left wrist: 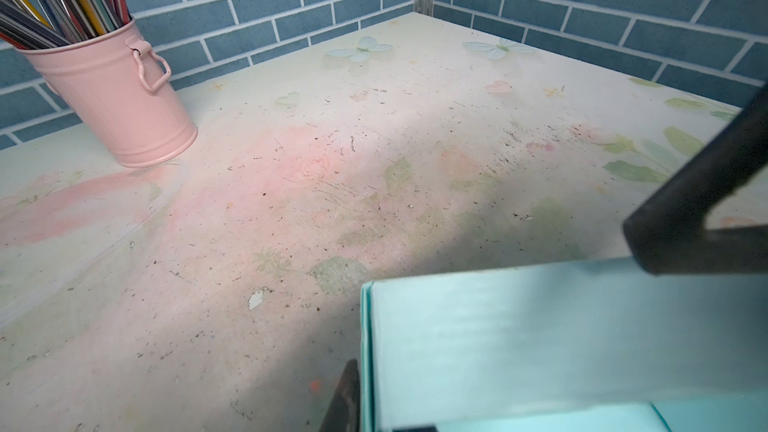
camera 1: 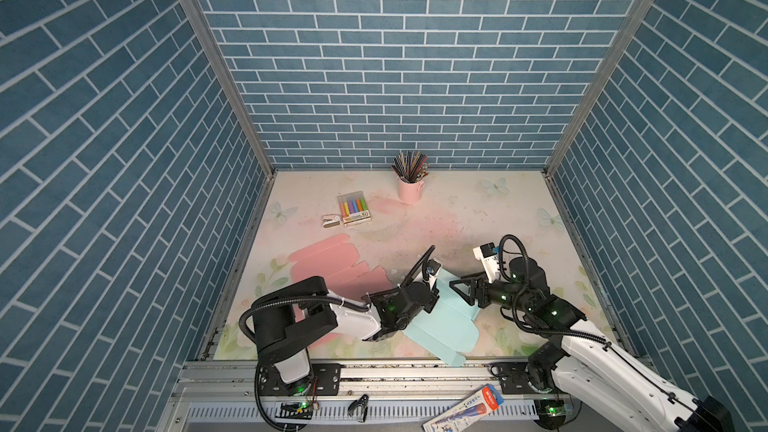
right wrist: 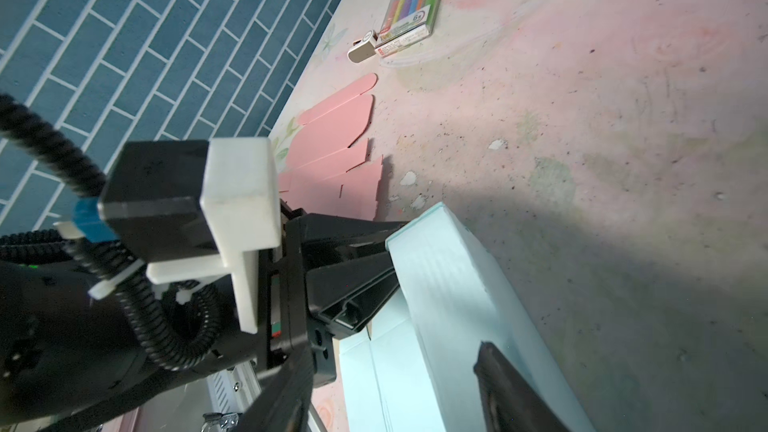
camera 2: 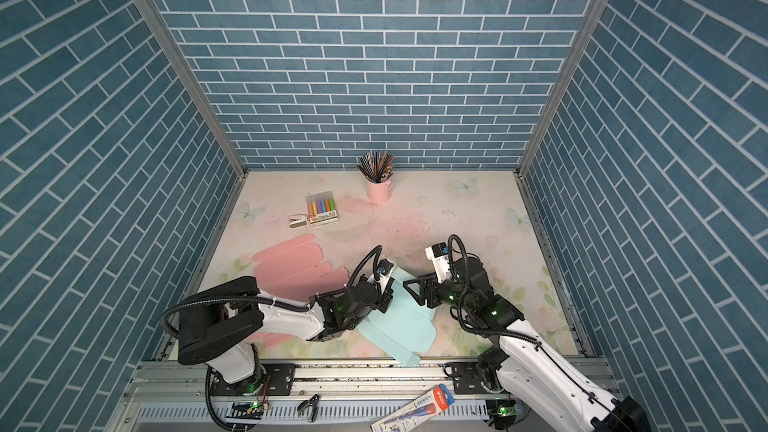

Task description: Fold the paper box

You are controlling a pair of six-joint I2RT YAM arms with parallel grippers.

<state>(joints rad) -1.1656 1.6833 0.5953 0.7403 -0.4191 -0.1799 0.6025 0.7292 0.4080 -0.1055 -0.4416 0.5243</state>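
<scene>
So the paper box (camera 1: 444, 326) sits near-centre on the desk (camera 1: 478, 218), flat sheet (camera 1: 328, 261) just left of it. Farther back there's the marker pack (camera 1: 354, 208), stapler (camera 1: 331, 221) beside it on the left; pencil cup (camera 1: 409, 189) at far centre.

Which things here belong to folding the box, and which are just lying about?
In the job: light blue paper box, left hand, right hand.
Lying about: flat pink box blank, highlighter pack, small beige object, pink pencil bucket, black clip, packaged pen.
</scene>
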